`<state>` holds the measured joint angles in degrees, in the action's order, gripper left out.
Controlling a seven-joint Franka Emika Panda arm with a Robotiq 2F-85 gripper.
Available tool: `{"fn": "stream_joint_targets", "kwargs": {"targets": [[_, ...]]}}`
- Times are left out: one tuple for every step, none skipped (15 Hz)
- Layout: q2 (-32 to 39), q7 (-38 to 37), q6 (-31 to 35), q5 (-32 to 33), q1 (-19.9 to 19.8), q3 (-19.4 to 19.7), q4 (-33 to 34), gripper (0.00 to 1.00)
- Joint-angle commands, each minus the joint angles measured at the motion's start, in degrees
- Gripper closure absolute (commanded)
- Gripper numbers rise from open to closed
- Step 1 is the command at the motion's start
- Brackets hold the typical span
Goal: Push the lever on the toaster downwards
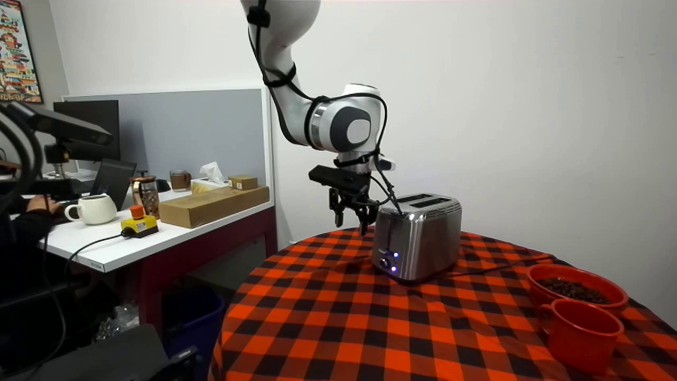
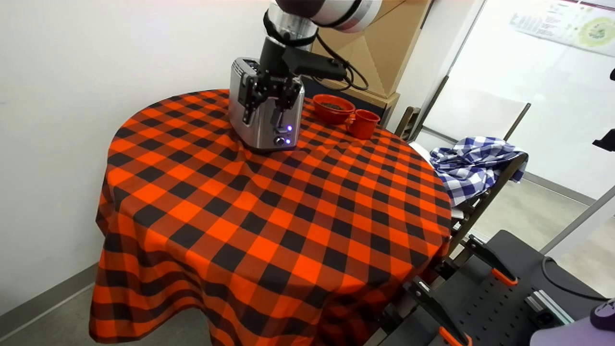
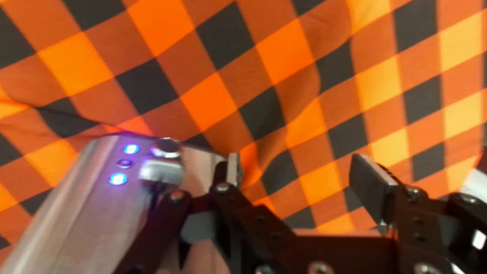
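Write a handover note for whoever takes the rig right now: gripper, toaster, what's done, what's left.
Gripper: open, jaws apart with nothing between them, by the control end of the toaster; whether it touches is hard to tell.
Toaster: upright on the checked tablecloth.
Lever: low, just above the knob; two blue lights are lit.
Done: the push looks complete, judging by lever and lights.
Left: probably only to confirm the latch, then back away.

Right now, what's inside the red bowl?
The bowl holds lots of small dark bits, maybe coffee beans. They cover its bottom, so anything underneath can't be seen.
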<state>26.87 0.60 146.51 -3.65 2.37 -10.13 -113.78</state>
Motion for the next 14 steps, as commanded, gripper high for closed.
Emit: {"fn": "stream_joint_targets", "kwargs": {"targets": [[-5.39,10.45,-1.98,-13.03,-4.33,-7.56,-4.46,0.00],[-6.53,12.08,-3.04,-15.68,-4.51,-8.51,-5.17,0.00],[-8.07,12.01,-4.58,-17.11,-4.05,-8.42,-6.13,0.00],[-9.63,11.64,-7.04,-17.86,-3.46,-8.04,-6.96,0.00],[-11.65,9.86,-9.97,-17.10,-2.45,-6.78,-8.33,0.00],[-13.86,6.74,-13.40,-15.04,-1.15,-5.28,-9.49,0.00],[-15.88,3.24,-16.83,-12.64,0.06,-3.80,-10.63,0.00],[-18.26,-0.43,-19.18,-10.12,1.18,-2.41,-12.25,0.00],[-20.14,-3.39,-21.73,-8.13,1.94,-1.51,-13.16,0.00],[-21.98,-6.22,-24.60,-6.08,2.57,-0.78,-14.12,0.00],[-23.55,-9.27,-27.79,-3.81,3.25,-0.25,-14.54,0.00],[-24.92,-12.08,-31.00,-1.65,3.81,0.04,-14.77,0.00],[-20.51,-6.78,-27.01,-5.01,3.22,-0.02,-12.28,0.00],[-21.73,-7.64,-27.91,-4.57,3.56,0.14,-12.77,0.00]]}}
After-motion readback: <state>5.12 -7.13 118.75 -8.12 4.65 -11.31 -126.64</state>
